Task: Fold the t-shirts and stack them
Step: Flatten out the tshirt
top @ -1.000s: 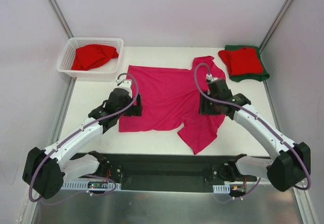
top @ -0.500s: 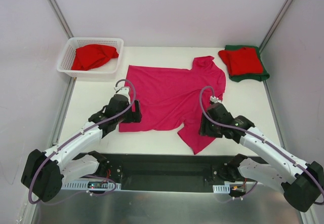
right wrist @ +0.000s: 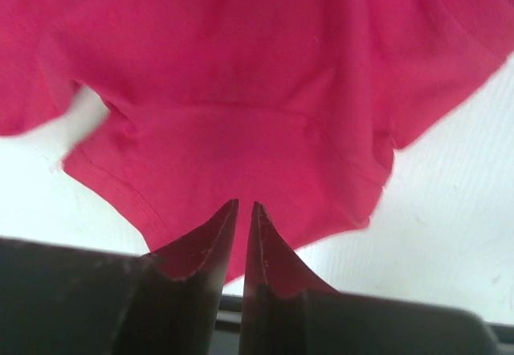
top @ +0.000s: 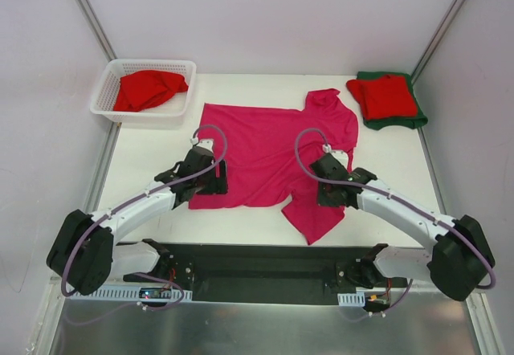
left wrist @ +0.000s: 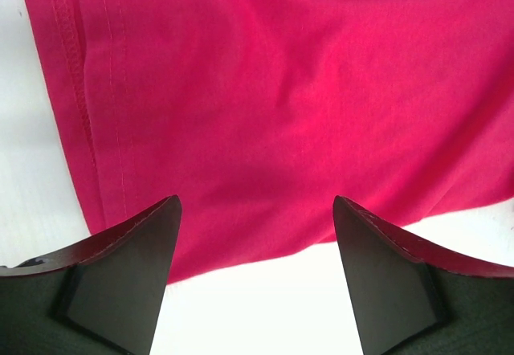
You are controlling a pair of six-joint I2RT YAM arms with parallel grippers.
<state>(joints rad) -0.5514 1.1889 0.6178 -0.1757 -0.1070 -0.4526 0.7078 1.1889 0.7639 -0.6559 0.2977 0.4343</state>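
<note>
L gripper (left wrist: 255, 210) low, agape over pink t-shirt (top: 265, 150) hem; R gripper (right wrist: 245, 204) low, nearly shut above cloth.

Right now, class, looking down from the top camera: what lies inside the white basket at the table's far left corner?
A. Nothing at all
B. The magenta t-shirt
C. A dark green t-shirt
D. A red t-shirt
D: a crumpled red t-shirt sits inside the white basket, while the magenta t-shirt is spread on the table and the dark green t-shirt lies at the far right.
</note>
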